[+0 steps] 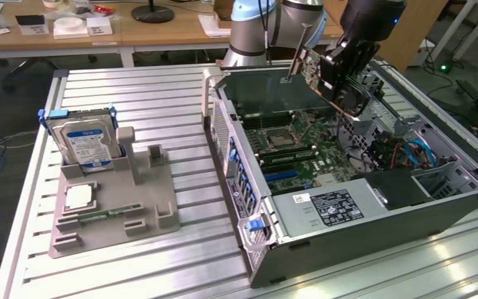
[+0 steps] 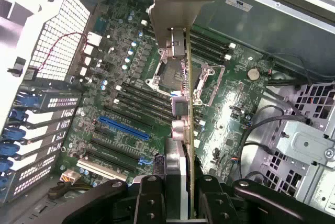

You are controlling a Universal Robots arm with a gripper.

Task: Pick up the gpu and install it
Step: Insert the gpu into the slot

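Robot arm holds graphics card over an open computer: in the upper right of the exterior view, the gripper (image 1: 338, 59) is clamped on the gpu (image 1: 332, 78). The card hangs tilted above an open desktop computer case (image 1: 248, 205). Its dark round fan (image 1: 353, 96) shows on the face turned toward the camera. The silvery end bracket (image 1: 292, 59) points to the exterior view's left. The card is in the air, clear of the green motherboard (image 1: 293, 152) lying in the case below it. A power supply (image 1: 330, 208) with a white label fills the near corner of the case.

From the wrist view, the card appears edge-on between the black fingers (image 2: 149, 200), one pressed against each face, with the bracket at the end farthest from the camera. Below it lies a long blue expansion slot (image 2: 123, 129), which the card does not touch.

In the lower left of the exterior view, a gray parts holder (image 1: 139, 205) sits on the slotted aluminium table (image 1: 139, 93), well apart from the gripper. It carries a blue-labelled hard drive (image 1: 85, 144) standing upright and a small green memory stick (image 1: 98, 216) lying flat. Wooden desks (image 1: 164, 31) run along the top of the frame.
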